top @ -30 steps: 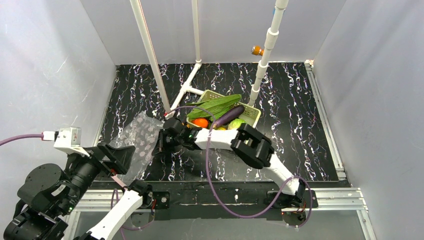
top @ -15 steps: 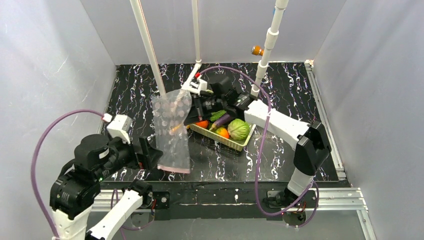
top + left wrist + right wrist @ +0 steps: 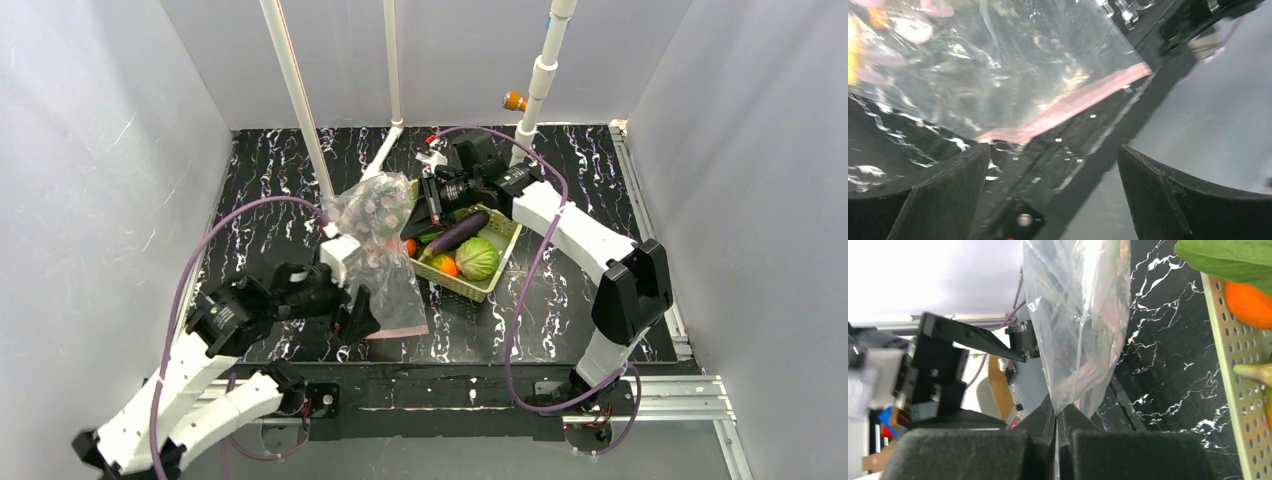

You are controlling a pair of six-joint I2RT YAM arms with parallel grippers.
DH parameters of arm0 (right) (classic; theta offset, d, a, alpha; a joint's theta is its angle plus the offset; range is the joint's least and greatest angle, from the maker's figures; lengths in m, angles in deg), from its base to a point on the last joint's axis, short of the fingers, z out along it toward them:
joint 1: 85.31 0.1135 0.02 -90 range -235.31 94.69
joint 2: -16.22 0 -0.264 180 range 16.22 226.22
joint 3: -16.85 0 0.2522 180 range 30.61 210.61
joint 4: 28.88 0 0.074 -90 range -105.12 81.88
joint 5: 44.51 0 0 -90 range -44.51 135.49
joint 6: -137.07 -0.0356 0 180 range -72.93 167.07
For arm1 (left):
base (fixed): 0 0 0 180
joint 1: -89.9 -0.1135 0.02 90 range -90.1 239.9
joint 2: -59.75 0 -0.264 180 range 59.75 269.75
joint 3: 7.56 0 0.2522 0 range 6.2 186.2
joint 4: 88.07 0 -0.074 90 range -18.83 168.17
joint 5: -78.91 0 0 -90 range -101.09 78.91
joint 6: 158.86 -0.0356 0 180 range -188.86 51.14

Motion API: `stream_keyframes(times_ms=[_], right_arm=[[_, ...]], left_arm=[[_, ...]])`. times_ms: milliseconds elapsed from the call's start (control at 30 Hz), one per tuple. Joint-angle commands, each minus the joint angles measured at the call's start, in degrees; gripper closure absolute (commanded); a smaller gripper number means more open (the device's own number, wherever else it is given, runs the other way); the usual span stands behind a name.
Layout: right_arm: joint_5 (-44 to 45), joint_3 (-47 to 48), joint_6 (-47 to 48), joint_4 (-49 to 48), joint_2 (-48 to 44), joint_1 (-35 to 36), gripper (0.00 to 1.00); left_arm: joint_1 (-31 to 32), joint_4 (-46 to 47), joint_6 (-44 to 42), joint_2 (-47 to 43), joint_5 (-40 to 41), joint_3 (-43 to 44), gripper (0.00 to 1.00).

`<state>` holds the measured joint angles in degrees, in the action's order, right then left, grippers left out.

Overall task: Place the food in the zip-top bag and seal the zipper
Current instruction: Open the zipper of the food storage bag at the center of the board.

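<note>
My right claw [image 3: 1057, 416] clenched on the bag [image 3: 1075, 315], bag hanging beside the basket [image 3: 462, 286] (eggplant [image 3: 458, 233], cabbage [image 3: 479, 258] inside), my left claw [image 3: 1052, 156] released, near the zipper [image 3: 1068, 106].

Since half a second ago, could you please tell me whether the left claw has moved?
Yes. In the top view the left claw has shifted rightward along the near edge of the table, closing in on the hanging zip-top bag.

Clear pale-dotted bag [image 3: 390, 280], pink zipper [image 3: 1068, 104], dark-purple eggplant [image 3: 458, 233], pale-green cabbage [image 3: 478, 258], black white-veined table [image 3: 580, 200]
</note>
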<state>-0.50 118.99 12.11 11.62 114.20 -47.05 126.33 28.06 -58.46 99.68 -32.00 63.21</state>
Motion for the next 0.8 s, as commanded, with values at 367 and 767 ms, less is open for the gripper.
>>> stream_keyframes(times_ms=[367,767], right_arm=[[-3.95,6.93,-9.53,-4.67,3.40,-2.67,0.99],[-2.25,0.79,-11.47,-9.19,-0.77,-2.63,0.99]], left_arm=[[50.00,15.32,-3.89,15.96,72.65,-7.14,0.05],[50.10,18.29,4.83,21.51,80.38,-8.45,0.46]])
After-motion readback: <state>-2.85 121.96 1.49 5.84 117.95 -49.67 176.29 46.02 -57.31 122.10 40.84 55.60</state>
